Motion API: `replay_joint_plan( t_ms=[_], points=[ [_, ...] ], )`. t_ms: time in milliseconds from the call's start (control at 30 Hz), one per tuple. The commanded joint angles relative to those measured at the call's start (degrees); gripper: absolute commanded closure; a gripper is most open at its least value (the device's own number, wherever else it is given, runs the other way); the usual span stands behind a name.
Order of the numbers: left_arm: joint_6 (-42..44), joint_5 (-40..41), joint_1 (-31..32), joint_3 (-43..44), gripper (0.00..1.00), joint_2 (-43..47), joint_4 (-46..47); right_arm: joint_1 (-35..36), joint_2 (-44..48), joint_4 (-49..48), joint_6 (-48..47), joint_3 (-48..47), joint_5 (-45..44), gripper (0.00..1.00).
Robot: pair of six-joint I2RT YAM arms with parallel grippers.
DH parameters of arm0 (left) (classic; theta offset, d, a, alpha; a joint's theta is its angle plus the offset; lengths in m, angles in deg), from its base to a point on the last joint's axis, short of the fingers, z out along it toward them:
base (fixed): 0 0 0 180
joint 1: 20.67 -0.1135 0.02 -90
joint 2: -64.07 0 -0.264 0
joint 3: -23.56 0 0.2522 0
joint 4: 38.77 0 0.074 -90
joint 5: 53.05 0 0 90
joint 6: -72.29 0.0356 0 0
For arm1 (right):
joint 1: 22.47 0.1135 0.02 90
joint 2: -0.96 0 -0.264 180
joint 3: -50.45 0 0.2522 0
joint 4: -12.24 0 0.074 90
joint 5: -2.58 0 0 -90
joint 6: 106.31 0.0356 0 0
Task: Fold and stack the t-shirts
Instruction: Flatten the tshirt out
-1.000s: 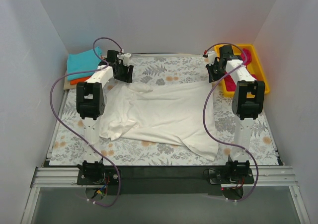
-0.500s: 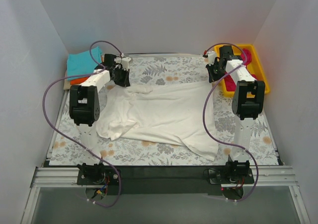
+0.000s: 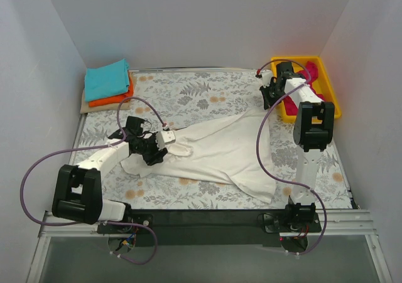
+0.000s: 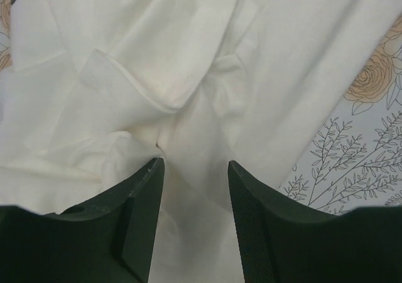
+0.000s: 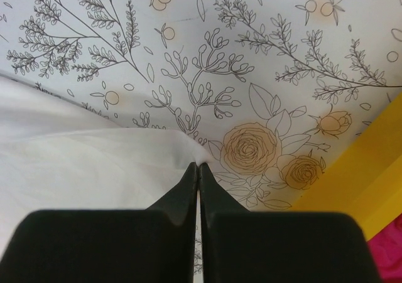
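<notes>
A cream-white t-shirt lies crumpled across the middle of the floral table cloth. My left gripper is open and low over its rumpled left part, near the collar, with cloth between the fingers. My right gripper is shut on the shirt's far right corner and holds it stretched next to the yellow bin. A teal t-shirt lies folded on an orange one at the far left. A magenta-pink t-shirt sits in the bin.
The yellow bin stands at the far right; its wall also shows in the right wrist view. Grey walls close in on three sides. Bare table cloth lies behind the shirt.
My left arm has swung from the far left corner back towards me and now sits low over the shirt's left part. The shirt's far left edge has been pulled towards me. The right gripper has barely moved.
</notes>
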Motion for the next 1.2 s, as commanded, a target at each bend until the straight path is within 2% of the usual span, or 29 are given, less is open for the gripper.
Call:
replay_joint_plan(
  t_ms=[0,233,300,333,433,533,633,800,867,1167],
  points=[
    [-1.03,-2.74,-1.61,5.84,0.57,1.16,-3.49,-0.15,3.79,0.42,-0.92,1.09,0.83,0.99],
    [-6.23,-6.53,-3.55,12.09,0.56,-1.64,-3.33,-0.15,4.14,0.50,-1.01,1.36,1.18,0.99],
    [-7.55,-5.74,-3.55,13.32,0.56,-4.53,-0.45,-0.15,4.14,0.50,-0.92,1.36,1.36,0.99],
    [-11.82,-3.73,-3.55,14.02,0.56,-5.60,1.31,-0.15,4.14,0.50,-0.92,1.45,1.36,0.99],
    [-15.54,-1.61,-3.55,18.85,0.55,-11.38,3.61,-0.15,3.97,0.50,-0.84,1.27,1.54,0.99],
    [-15.39,-4.31,-3.55,23.94,0.55,-16.92,-0.15,-0.15,3.97,0.68,-0.84,1.18,1.45,0.99],
    [-10.91,-7.40,-3.29,26.85,0.55,-19.22,-5.68,-0.15,3.88,0.59,-0.92,1.10,1.27,0.99],
    [-10.37,-10.83,-2.41,27.57,0.54,-21.43,-10.18,-0.15,3.70,0.77,-1.01,1.18,1.18,0.99],
    [-11.60,-10.22,-1.45,26.25,0.53,-21.52,-9.83,-0.15,3.62,0.68,-1.01,1.10,1.18,0.99],
    [-17.57,2.86,1.46,21.33,0.51,-22.22,-0.70,-0.15,3.35,0.77,-0.92,0.74,1.27,0.99]
  ],
)
